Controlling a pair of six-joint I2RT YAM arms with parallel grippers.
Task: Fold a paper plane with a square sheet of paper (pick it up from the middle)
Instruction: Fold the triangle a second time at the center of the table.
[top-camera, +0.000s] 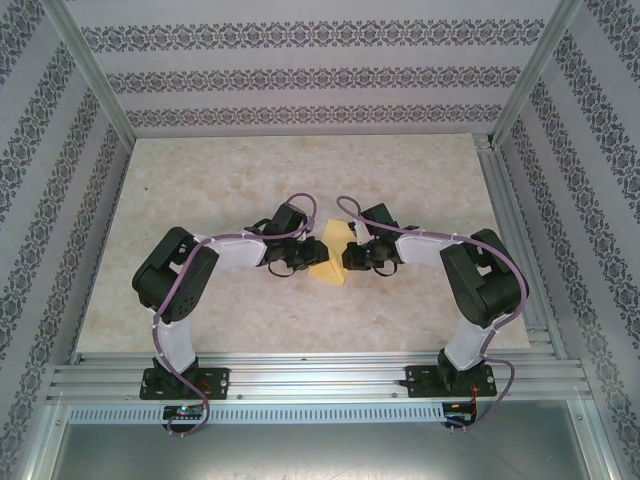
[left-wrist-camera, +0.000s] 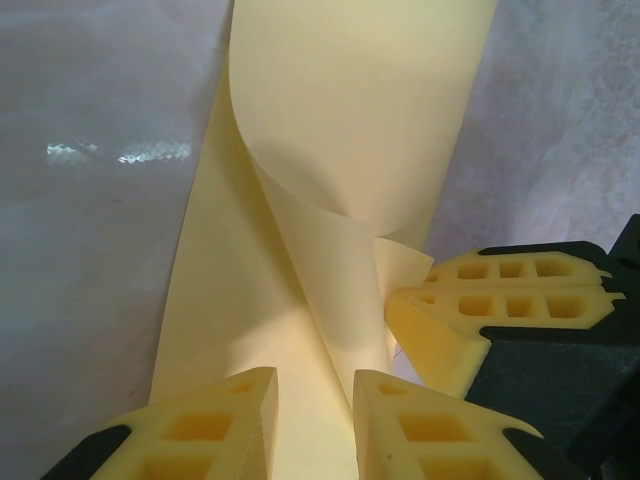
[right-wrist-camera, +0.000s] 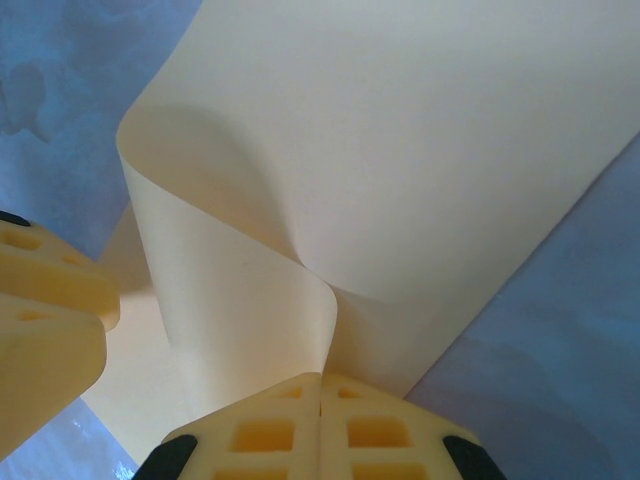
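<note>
Square sheet of paper (top-camera: 330, 258) is curled and bent over itself near the middle of the counter (top-camera: 250, 170), a bit toward the near edge, between the two arms. Right gripper (right-wrist-camera: 320, 382) has its jaws together, clamped on the sheet's curled part. Left gripper (left-wrist-camera: 315, 385) has its jaws slightly apart; a fold of the sheet runs down into the gap.

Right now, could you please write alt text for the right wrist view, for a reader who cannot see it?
The right gripper, shut, pinches a pale-yellow sheet of paper that curls away in a loose fold above the table. The left gripper shows at the left edge, beside the sheet.
</note>
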